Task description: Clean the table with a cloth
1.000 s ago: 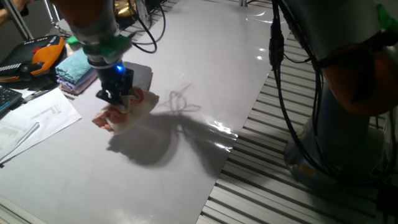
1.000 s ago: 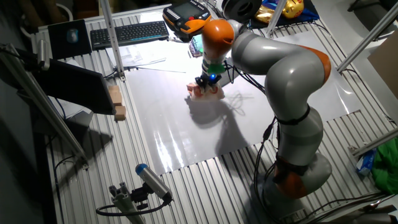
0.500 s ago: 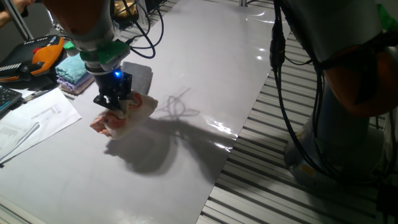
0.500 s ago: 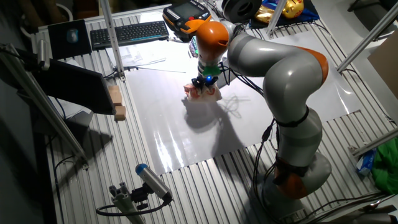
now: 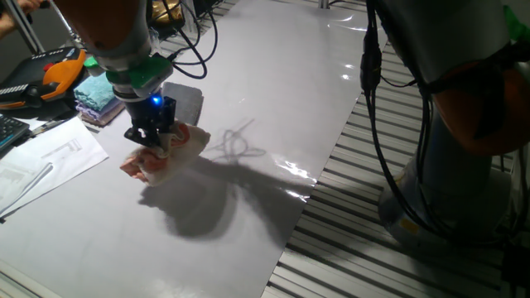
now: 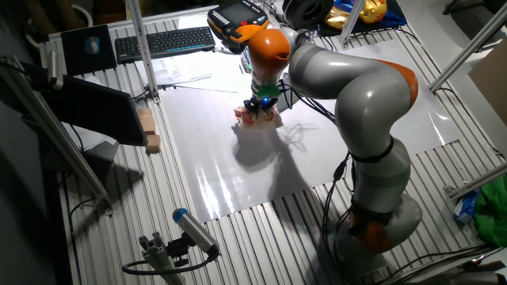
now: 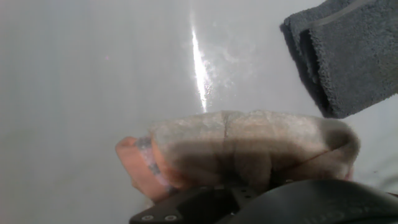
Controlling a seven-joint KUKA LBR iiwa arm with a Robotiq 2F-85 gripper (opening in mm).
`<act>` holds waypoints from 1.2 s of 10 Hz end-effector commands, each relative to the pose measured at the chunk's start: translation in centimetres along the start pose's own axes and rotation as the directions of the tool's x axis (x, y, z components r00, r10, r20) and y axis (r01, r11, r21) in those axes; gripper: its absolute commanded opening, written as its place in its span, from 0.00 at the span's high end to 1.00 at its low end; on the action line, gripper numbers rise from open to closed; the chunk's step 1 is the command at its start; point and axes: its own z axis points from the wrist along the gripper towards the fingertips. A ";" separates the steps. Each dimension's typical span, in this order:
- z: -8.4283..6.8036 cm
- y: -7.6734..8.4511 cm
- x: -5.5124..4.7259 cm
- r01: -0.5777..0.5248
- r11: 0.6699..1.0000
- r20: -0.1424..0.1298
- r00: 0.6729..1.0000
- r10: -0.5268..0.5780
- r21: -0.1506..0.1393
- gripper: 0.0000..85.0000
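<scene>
Fingers (image 5: 150, 139) pinch the pink cloth (image 5: 161, 156) above the table (image 5: 273, 99); no writing legible.

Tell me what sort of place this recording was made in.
Most likely a robotics lab or test cell. The table is a glossy sheet on slatted metal grating, with a keyboard and an orange-and-black handheld controller at its far end, and camera rigs standing around.

No text, label or number can be read anywhere; the printing on the paper sheet (image 5: 41, 161) is too small to make out.
</scene>
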 end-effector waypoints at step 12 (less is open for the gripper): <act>0.0 0.0 0.0 0.031 0.999 0.004 1.000 -0.031 0.032 1.00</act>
